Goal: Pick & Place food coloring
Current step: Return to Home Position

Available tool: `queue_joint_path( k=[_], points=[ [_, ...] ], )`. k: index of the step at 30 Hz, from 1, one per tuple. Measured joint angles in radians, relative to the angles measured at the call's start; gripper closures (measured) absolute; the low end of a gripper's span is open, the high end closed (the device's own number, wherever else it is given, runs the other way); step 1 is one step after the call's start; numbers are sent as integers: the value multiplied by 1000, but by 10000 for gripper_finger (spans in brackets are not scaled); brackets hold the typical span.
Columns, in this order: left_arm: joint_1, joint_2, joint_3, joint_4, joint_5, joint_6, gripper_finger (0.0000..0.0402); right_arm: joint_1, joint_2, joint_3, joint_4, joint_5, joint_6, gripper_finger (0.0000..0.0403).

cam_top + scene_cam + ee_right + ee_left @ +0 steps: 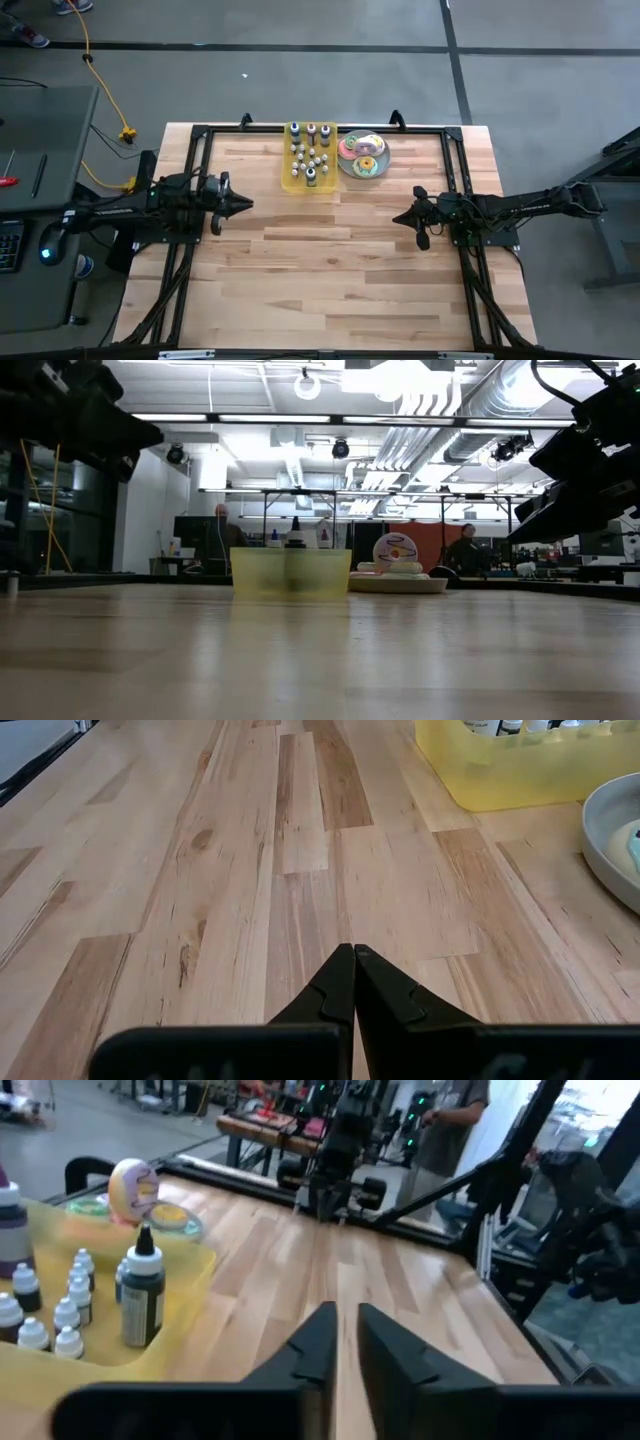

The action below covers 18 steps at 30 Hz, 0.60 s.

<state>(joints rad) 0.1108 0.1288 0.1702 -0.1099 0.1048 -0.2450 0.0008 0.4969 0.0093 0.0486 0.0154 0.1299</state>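
Food coloring bottles [309,152]: too small to count from above.
Yellow tray [290,573]: wall hid most bottles, low view.
Plate [610,840]: cropped, right wrist view.

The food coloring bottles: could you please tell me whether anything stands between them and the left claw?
Nothing visible does. Only bare table lies between the left claw and the yellow tray holding the food coloring bottles; the doughnut plate sits beyond the tray.
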Motion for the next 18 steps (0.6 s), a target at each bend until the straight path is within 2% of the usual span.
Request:
queue_joint_path(
  k=[4, 7, 11, 15, 18],
  points=[
    [0, -73, -25, 6, 1, 1, 396, 0, 0, 0, 0, 0, 0, 402],
    [0, -127, -47, 6, -22, 1, 393, 0, 0, 0, 0, 0, 0, 402],
    [0, -122, -82, 67, -11, 0, 397, 0, 0, 0, 0, 0, 0, 402],
    [0, -123, -142, 210, -8, -1, 400, 0, 0, 0, 0, 0, 0, 402],
    [0, -124, -154, 228, -15, 3, 400, 0, 0, 0, 0, 0, 0, 402]
  ],
)
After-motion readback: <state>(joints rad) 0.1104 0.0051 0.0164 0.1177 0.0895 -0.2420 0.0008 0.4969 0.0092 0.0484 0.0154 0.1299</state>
